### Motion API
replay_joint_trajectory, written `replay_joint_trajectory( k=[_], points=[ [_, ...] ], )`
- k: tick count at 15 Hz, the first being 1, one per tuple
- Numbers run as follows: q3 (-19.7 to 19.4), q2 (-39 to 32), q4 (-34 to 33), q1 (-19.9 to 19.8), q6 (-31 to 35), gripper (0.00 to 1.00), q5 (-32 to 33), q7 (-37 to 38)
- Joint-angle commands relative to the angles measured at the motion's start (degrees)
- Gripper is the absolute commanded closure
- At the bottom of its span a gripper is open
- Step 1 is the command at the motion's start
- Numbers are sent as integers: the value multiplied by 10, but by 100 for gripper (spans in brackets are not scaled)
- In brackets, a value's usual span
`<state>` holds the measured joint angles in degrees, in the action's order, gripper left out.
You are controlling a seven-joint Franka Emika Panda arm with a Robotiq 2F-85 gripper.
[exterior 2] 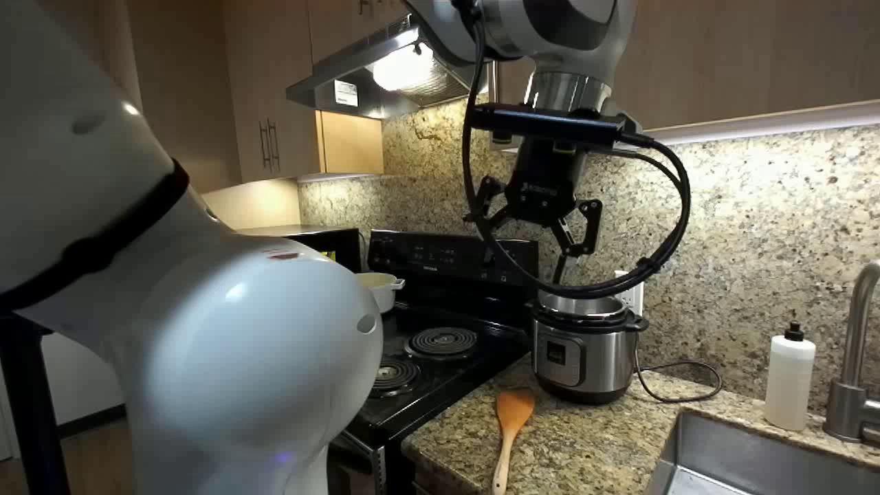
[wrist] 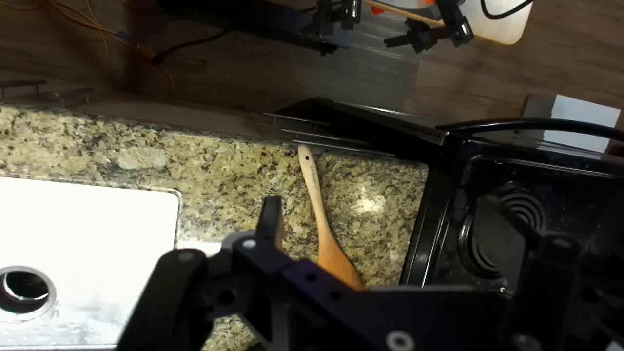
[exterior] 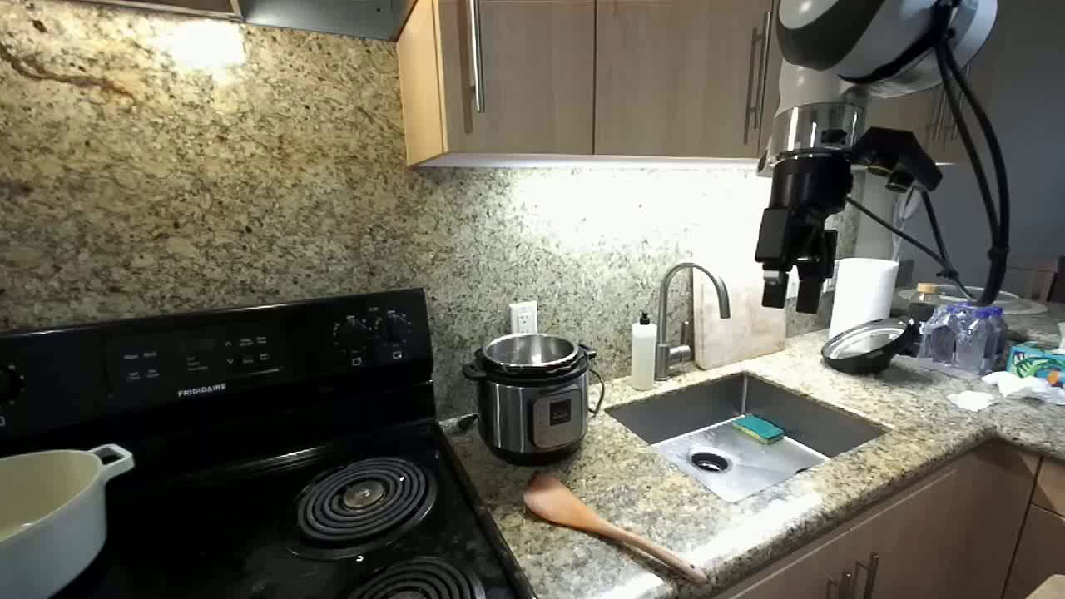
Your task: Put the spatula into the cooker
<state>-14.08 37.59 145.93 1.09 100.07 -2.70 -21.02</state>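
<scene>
The light brown wooden spatula (exterior: 566, 506) lies flat on the granite counter in front of the cooker, blade toward the cooker and handle toward the counter's front edge. It also shows in an exterior view (exterior 2: 514, 414) and in the wrist view (wrist: 332, 253), where the gripper hides the blade's end. The steel cooker (exterior: 512, 416) stands upright with its top open; it also shows in an exterior view (exterior 2: 612, 357). The wrist view does not show it. My gripper (exterior: 791, 291) is open and empty, high above the counter. In the wrist view its fingers (wrist: 387, 214) are wide apart.
The black stove (exterior: 250, 466) adjoins the counter, with a white pot (exterior: 58, 516) on it. A sink (exterior: 666, 428) with a sponge (exterior: 759, 428), a faucet (exterior: 663, 324) and a soap bottle (exterior: 643, 356) are beside the cooker. A black-rimmed lid (exterior: 869, 348) lies farther along the counter.
</scene>
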Motion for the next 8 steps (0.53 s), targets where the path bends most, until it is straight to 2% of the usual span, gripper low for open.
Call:
replay_joint_trajectory(
  k=[1,8],
  points=[
    [10,-2,-1,-11,-1,0,-6,-6],
    [15,-1,12,-18,16,0,-9,15]
  ],
)
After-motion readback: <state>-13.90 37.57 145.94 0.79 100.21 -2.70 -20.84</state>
